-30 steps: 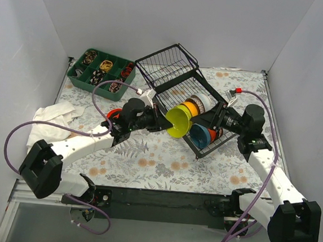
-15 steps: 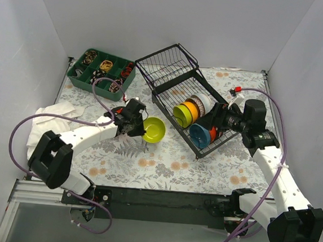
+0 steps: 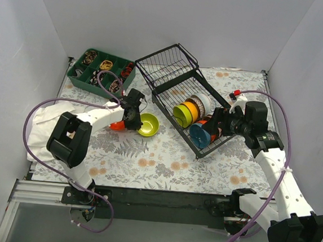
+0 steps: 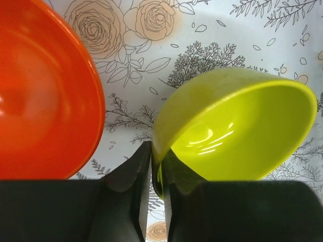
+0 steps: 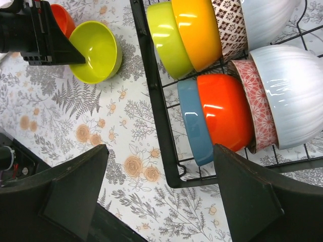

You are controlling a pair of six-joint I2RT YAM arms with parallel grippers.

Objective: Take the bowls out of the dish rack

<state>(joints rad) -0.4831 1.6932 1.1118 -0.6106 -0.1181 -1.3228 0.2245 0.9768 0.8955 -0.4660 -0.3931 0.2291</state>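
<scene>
Rack: the dish rack (image 3: pixel 167 65) sits skewed at centre frame of the top view on the bench (image 3: pixel 163 166). Bowls stand on edge in two rows in its lower right part.
Left jaws: pinching the rim of the lime bowl (image 4: pixel 232 126), one jaw inside and one outside. The bowl is tilted.
Placement: the lime bowl (image 3: pixel 148 125) is left of the rack and just beside the red bowl (image 3: pixel 116 125). The left wrist view shows a narrow gap between them. Whether its base rests on the bench cannot be told.
Right jaws: spread wide and holding nothing, above the rack's lower right end, near the blue bowl (image 5: pixel 192 121) and the orange-red bowl (image 5: pixel 224 111).
Progress (judged): two bowls are out; eight show in the rack in the right wrist view.
Risk 1: a release while the lime bowl is tilted could make it rock, roll or knock the red bowl, given the narrow gap.
Risk 2: the racked bowls are packed face to face, so a jaw pushed between them may drag a neighbour out or tip the row.
Risk 3: the blue bowl sits against the rack frame (image 5: pixel 151 101), so a lift that snags the wire may shift the whole rack.
Risk 4: the glossy rims may slip out of a thin pinch.
</scene>
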